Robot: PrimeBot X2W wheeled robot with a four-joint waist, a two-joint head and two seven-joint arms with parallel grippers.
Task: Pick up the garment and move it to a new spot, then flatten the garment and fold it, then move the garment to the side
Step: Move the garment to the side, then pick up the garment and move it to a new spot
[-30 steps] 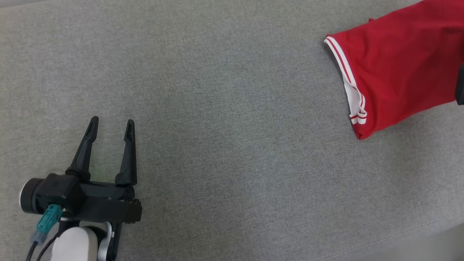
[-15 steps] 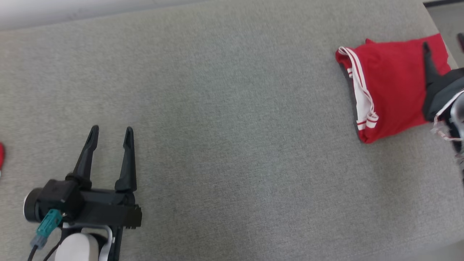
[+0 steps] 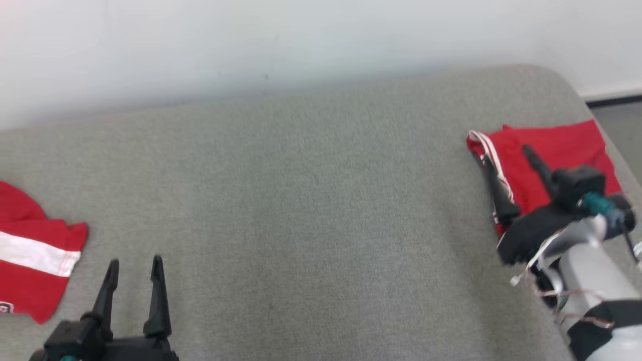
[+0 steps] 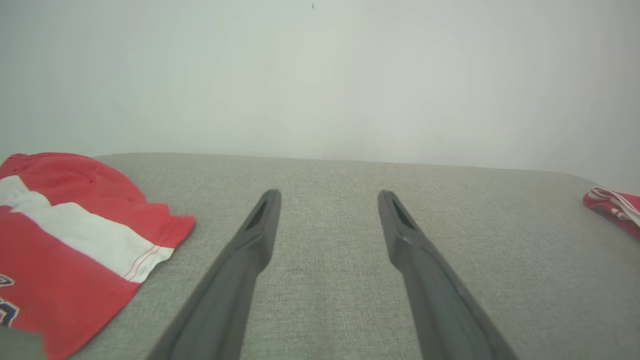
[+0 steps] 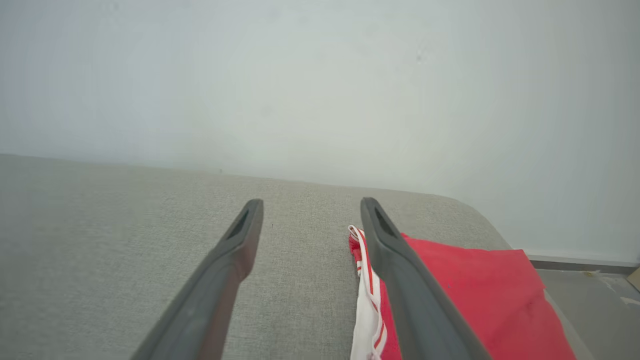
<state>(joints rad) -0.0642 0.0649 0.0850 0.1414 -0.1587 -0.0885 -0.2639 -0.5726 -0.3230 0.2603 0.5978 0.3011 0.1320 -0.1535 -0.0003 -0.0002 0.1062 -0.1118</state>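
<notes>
Two garments lie on the grey fabric-covered surface [image 3: 301,225]: a folded red garment with white striped trim [image 3: 556,143] near its right end, and a second red garment with a broad white band [image 3: 30,265] at the far left, well apart. Two grippers show, each with its two dark fingers spread and holding nothing. The right gripper [image 3: 505,154] hangs over the folded garment's striped edge, and the left gripper [image 3: 135,260] hangs over bare fabric near the second garment.

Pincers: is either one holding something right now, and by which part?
Nothing is held. The left pincer is open over bare cushion; the right pincer is open above the folded garment, gripping no cloth.
</notes>
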